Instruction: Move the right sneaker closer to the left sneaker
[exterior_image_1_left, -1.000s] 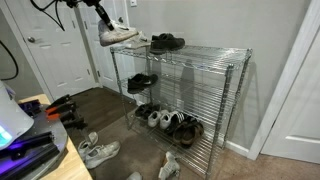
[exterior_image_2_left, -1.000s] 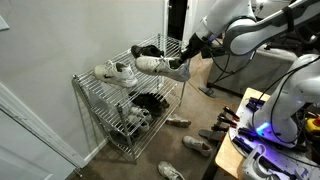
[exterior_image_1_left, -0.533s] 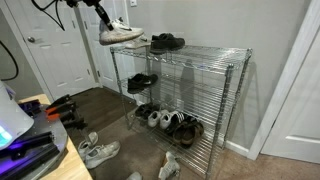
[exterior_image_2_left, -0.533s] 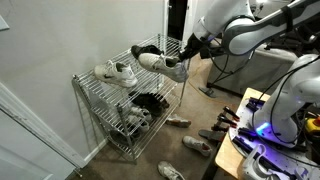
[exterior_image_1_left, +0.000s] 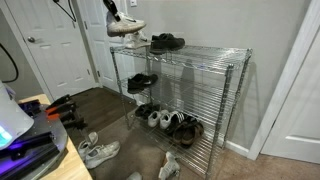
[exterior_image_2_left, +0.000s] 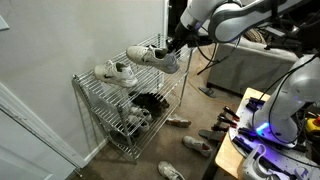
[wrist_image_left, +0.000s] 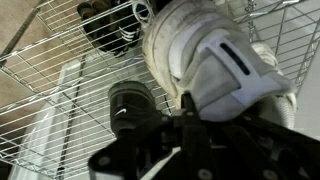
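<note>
Between the fingers of the pincer (exterior_image_2_left: 172, 46), the right sneaker (exterior_image_2_left: 150, 56) is pinched by one end, hanging clear above the top shelf of the wire rack (exterior_image_1_left: 215, 55). Down and away from the pincer, the left sneaker (exterior_image_2_left: 115, 72) lies on that shelf.

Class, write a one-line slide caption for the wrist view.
The gripper holds the right sneaker above the wire rack and black shoes.

The wire rack (exterior_image_1_left: 210, 56) was bright metal — thin, glossy rods. The right sneaker (wrist_image_left: 215, 70) looked smooth and matt white, its laces cloth; the gripper (wrist_image_left: 188, 105) was dull black, plastic-like.
</note>
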